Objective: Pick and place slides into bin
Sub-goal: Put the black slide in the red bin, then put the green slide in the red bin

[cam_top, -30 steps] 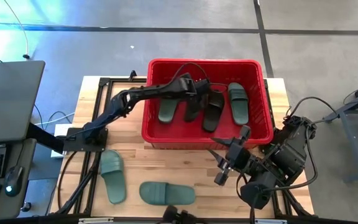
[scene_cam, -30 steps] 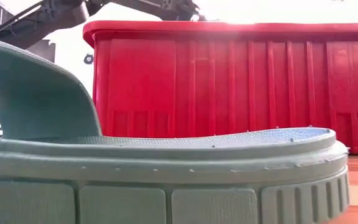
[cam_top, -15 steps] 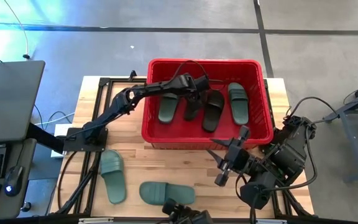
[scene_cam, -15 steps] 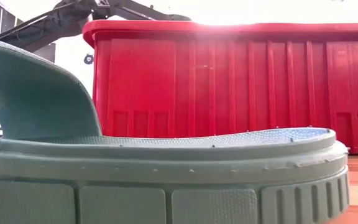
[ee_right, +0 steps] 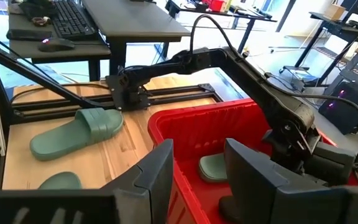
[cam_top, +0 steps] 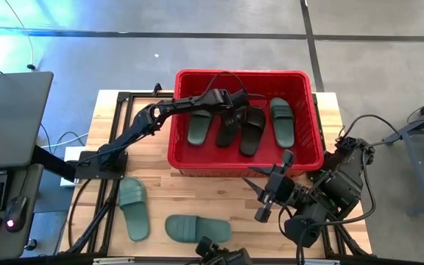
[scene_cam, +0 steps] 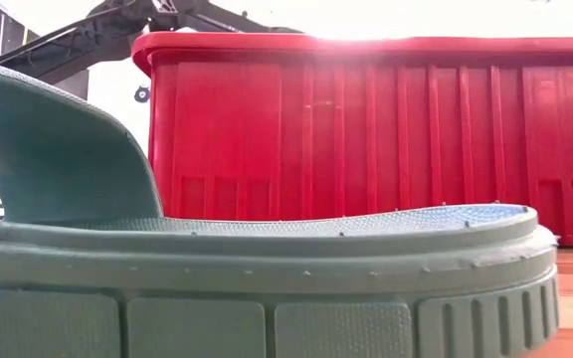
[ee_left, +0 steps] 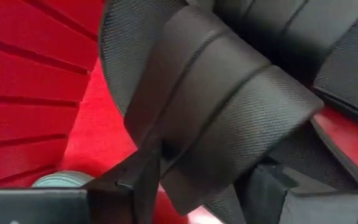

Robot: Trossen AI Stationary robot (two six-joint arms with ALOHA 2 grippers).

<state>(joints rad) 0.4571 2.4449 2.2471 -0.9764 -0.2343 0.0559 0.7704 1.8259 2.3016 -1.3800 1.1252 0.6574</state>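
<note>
Four slides lie in the bin [cam_top: 246, 163]; left gripper [cam_top: 230, 110], at its twelve o'clock, opens over a black slide [cam_top: 227, 126]. Right gripper [cam_top: 269, 193] waits at five o'clock high above the table [cam_top: 197, 193], fingers spread.

Bright daylight, low-view backlit glare.

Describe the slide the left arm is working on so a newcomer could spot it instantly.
Start at the red bin at the table's far edge. Four slides lie side by side in it: a green slide, two black ones, then another green slide. The target is the black slide under the left gripper, beside the green slide on the left arm's side; the other black slide lies untouched.
</note>
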